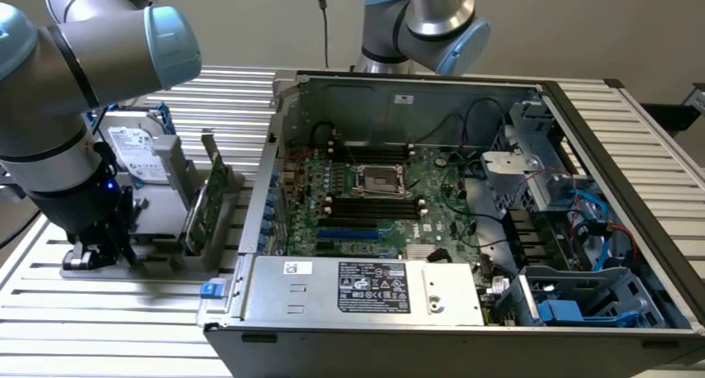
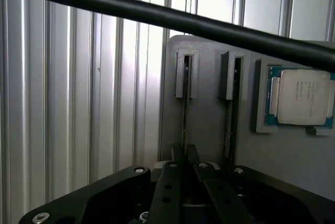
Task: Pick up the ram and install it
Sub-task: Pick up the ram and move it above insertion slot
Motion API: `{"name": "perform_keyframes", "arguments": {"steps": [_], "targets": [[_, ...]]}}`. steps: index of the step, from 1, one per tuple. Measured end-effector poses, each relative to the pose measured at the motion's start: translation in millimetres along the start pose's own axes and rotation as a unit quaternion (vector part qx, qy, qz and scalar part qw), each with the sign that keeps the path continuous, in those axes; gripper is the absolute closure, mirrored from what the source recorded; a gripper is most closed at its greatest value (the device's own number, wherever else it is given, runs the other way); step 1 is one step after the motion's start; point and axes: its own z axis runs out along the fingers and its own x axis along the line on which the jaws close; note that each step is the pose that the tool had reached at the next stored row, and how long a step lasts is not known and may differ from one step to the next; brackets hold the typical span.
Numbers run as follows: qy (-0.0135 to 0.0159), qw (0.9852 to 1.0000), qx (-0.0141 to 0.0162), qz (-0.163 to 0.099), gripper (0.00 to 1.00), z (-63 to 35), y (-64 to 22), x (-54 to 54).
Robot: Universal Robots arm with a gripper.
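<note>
Ram [image 2: 184,114]: stands on edge in the grey holder [image 2: 209,114] and is seen edge-on as a thin dark line. Its far end sits in a U-shaped guide [image 2: 178,75]. It is not yet lifted out.
Gripper [image 2: 184,153]: low over the holder, jaws narrow, with one finger on either side of the ram's free edge. Judged to be pinching the ram.
Position in exterior view: the gripper [image 1: 101,250] is down at the end of the holder [image 1: 165,262] on the exterior view's left. It is well apart from the motherboard [image 1: 364,205].
Neighbours: a second stick [image 2: 231,124] stands in the next guide, just beside the ram. A CPU [image 2: 301,98] lies further along the holder. A green card [image 1: 210,200] and a drive [image 1: 138,151] stand in the holder nearby.
Step in hand: the grasp, early in the task.
Grip quality: the fingers should bear on the flat faces and be centred across the thin edge. Use enough force to hold the ram without bowing the board.
Alignment: keep the jaws parallel to the ram's length; a skewed pinch would jam it in the guide.
Clearance: keep the outer finger off the second stick.
Risk: a slip on the smooth, thin faces.
</note>
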Motion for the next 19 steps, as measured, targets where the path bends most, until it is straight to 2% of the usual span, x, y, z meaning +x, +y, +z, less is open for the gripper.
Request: {"name": "perform_keyframes", "arguments": {"steps": [5,9,19], "targets": [[-0.0004,1.0,-0.0003,0.0,0.86,-0.9,0.1,0.0],[-0.0011,1.0,-0.0003,0.0,0.86,-6.7,0.3,0.2],[-0.0016,1.0,-0.0008,0.0,0.86,-50.2,1.6,1.1]]}}
